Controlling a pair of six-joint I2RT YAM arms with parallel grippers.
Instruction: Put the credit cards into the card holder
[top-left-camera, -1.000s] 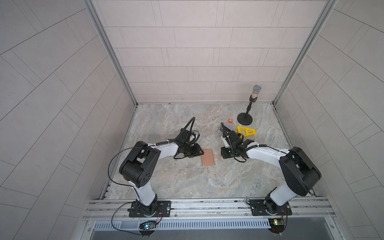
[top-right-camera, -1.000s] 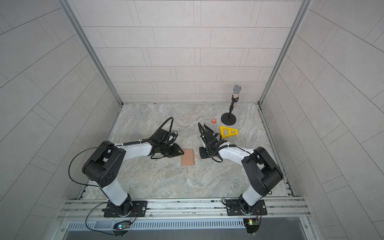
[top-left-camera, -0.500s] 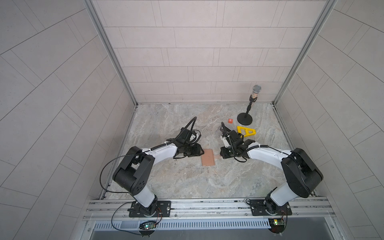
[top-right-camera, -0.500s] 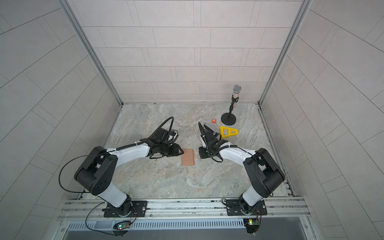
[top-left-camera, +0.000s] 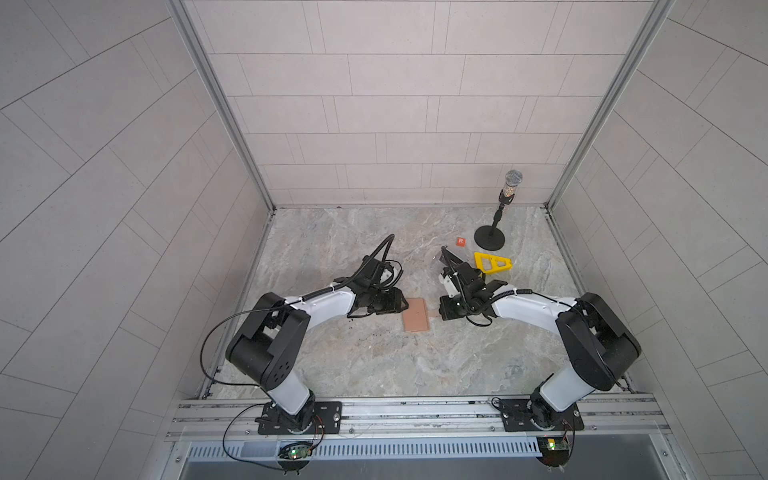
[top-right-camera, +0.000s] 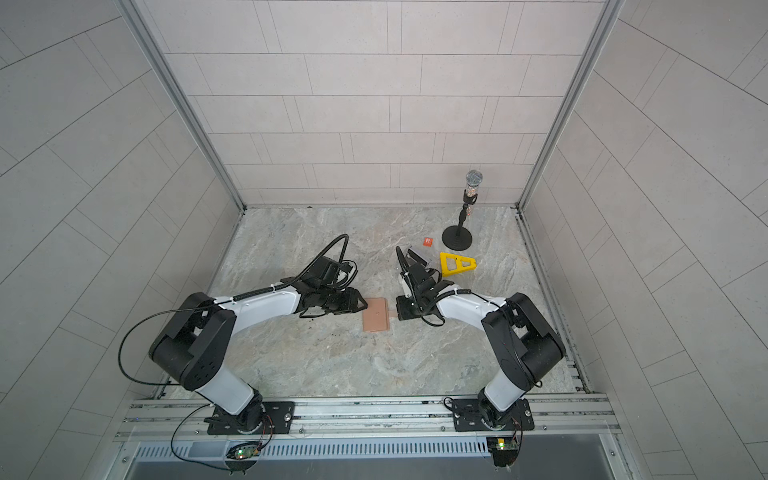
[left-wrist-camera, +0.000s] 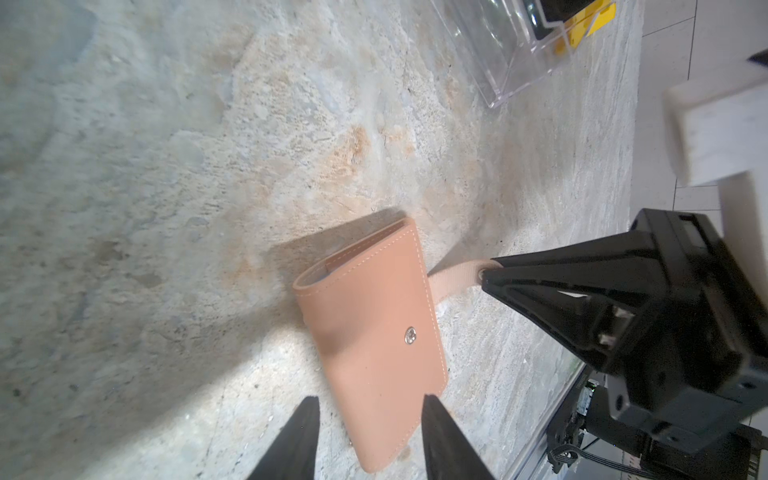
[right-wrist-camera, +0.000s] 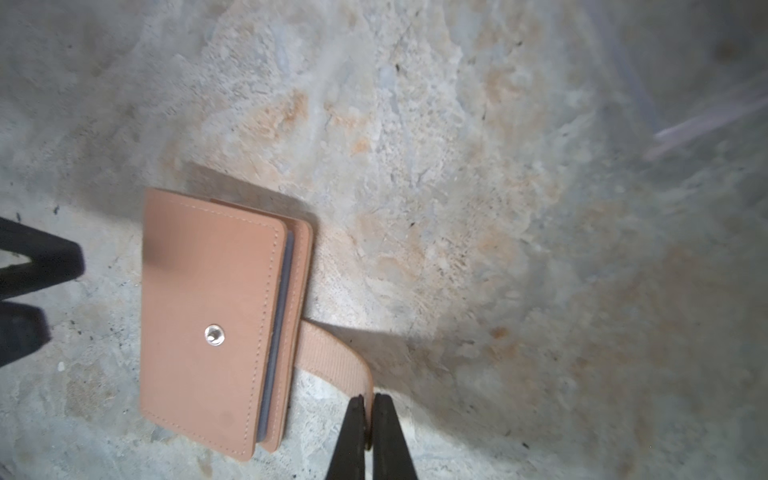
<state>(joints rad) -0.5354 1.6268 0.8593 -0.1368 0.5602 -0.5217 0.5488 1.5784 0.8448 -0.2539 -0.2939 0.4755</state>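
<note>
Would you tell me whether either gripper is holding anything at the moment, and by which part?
The right gripper is shut on the end of the snap tab of the card holder; the left gripper stands open, holding nothing.

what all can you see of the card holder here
The card holder is a tan, leather-look folding wallet with pale stitching and a silver snap stud. It lies flat and closed on the table, grey-blue pages showing at one edge. Its woven tab sticks out unsnapped, pinched by the shut right tool. The open left tool brackets one end.
</note>
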